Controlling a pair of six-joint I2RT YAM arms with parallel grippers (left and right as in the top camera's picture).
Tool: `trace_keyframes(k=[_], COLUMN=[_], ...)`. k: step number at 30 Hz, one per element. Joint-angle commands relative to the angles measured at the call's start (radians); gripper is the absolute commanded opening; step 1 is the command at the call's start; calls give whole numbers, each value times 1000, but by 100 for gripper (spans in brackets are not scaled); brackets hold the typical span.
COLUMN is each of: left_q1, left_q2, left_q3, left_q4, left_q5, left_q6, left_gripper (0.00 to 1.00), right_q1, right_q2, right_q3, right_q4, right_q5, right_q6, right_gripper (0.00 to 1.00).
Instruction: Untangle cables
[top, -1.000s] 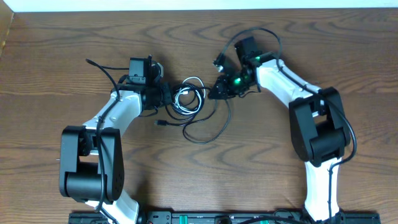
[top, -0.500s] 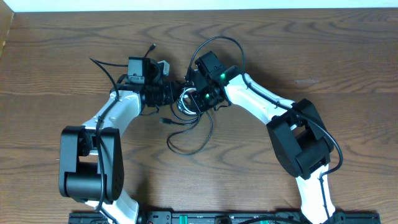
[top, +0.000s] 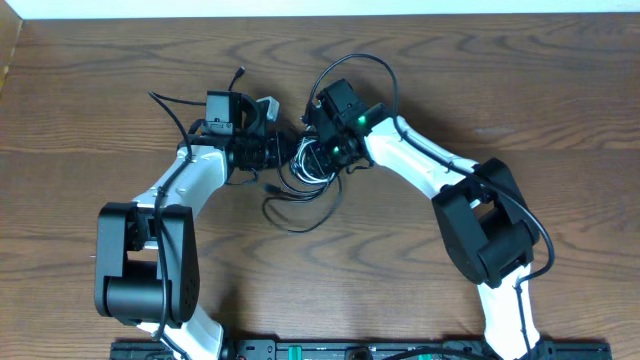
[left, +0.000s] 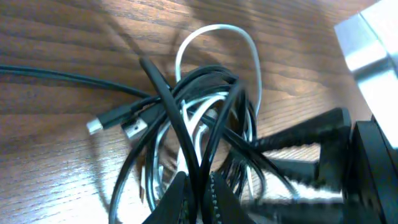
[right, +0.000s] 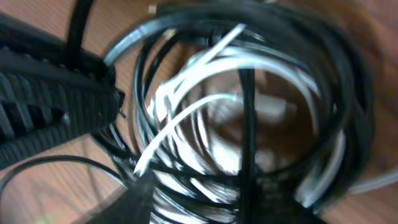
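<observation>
Little is done: cables (left: 171, 102) are seen as one knotted bundle, black strands wound round the white. Left gripper (left: 199, 186) is clamped on a black strand. Right gripper (top: 314, 160) is held just over the bundle; whether it is open cannot be told.

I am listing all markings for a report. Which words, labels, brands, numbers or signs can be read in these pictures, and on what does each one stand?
No text can be read in any view.
The cables and their plug ends: no print visible.
The right arm: only green lights, no letters.
The rail at the table's near edge: small marks, too small to read.
Right wrist view: too blurred to read anything.
</observation>
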Motion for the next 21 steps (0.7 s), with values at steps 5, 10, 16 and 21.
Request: trace_keyframes(k=[5, 10, 16, 21], left_q1=[-1, -1, -1, -2], left_q2=[-27, -27, -27, -27], left_q3=[6, 6, 6, 6], left_q4=[0, -4, -21, -21], left_q5=[27, -27, -97, -97], left_q6=[24, 24, 17, 16], left_gripper=[9, 16, 45, 47], right_q1=[-66, -62, -12, 21], right_q2=[-110, -104, -102, -102], right_q3=[19, 0, -76, -161], right_q4=[-36, -137, -179, -145], right_q5=[-96, -89, -26, 6], right_q6=[10, 51, 97, 156], right_gripper=[58, 54, 54, 54])
